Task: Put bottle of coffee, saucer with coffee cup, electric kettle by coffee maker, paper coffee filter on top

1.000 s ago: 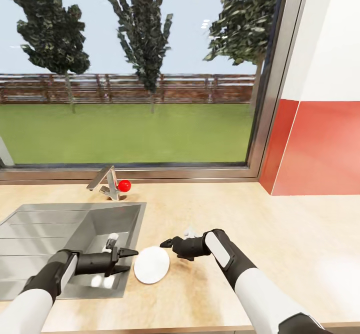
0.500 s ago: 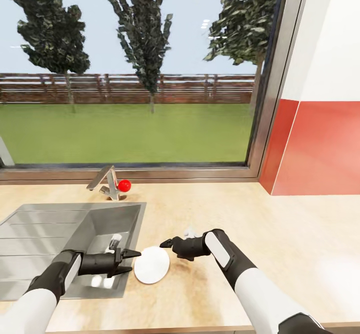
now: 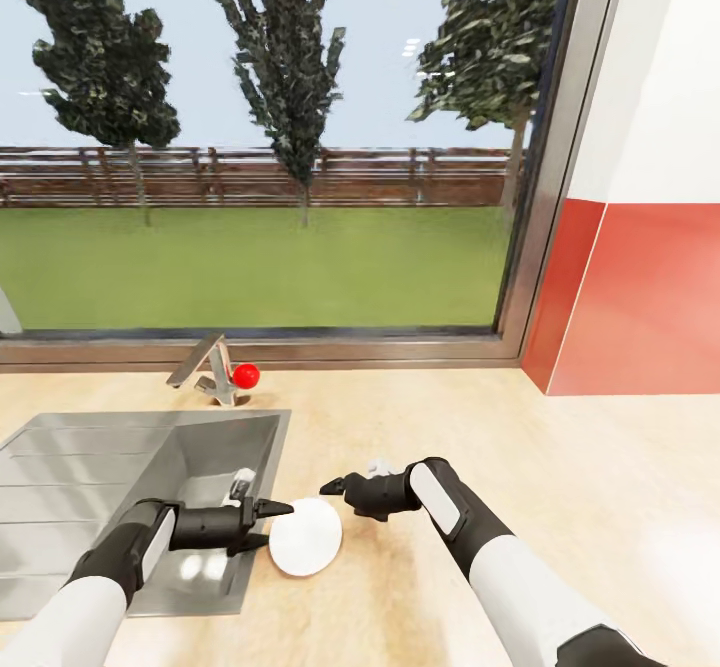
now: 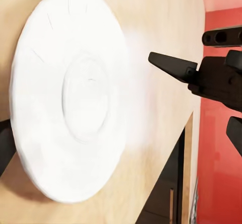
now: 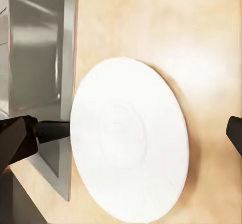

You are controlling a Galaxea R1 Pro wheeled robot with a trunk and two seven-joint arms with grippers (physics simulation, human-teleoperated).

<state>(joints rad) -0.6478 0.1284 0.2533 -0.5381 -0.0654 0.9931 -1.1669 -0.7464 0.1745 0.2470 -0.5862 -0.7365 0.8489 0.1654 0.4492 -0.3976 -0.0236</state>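
Note:
The white saucer [image 3: 306, 537] lies flat on the light wood kitchen countertop [image 3: 560, 467], just right of the steel sink [image 3: 120, 467]. My left gripper [image 3: 272, 526] is open at the saucer's left rim, one finger above the rim and one below it. In the left wrist view the saucer [image 4: 70, 93] is very close. My right gripper [image 3: 336, 495] hovers open over the saucer's far right edge, apart from it; its dark fingers [image 4: 174, 65] show beyond the plate. The saucer [image 5: 128, 138] takes up the middle and lower part of the right wrist view. The coffee maker, coffee cup, bottle, filter and kettle are out of view.
A faucet [image 3: 205, 362] with a red knob [image 3: 246, 376] stands behind the sink. A large window runs along the back of the counter, and a red and white wall [image 3: 640, 297] closes it off at the right. Bare counter stretches to the right of the saucer.
My left gripper has moved right along the sink's edge until its fingers reach the saucer's rim. The head view has shifted slightly. The right arm has stayed put.

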